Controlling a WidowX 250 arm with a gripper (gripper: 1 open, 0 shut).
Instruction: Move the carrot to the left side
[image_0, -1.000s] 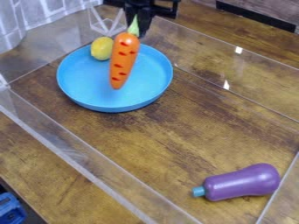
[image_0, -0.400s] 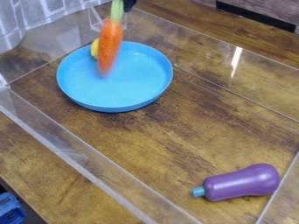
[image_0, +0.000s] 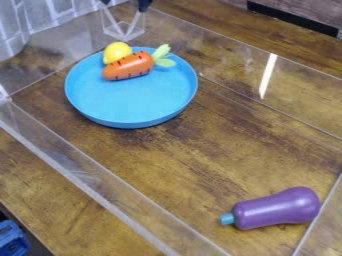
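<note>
The orange carrot lies on its side at the back of the blue plate, with its light green top pointing right. It rests against the yellow ball behind it. My gripper shows only as fingertips at the top edge, above the plate's far rim. The tips stand apart, open, with nothing between them and clear of the carrot.
A purple eggplant lies near the front right corner of the wooden table. Clear plastic walls box in the work area on all sides. The plate sits in the back left part.
The carrot hung upright in my shut gripper over the plate, swung left, and has now been let go. It lies flat on the plate, and the gripper has risen.
</note>
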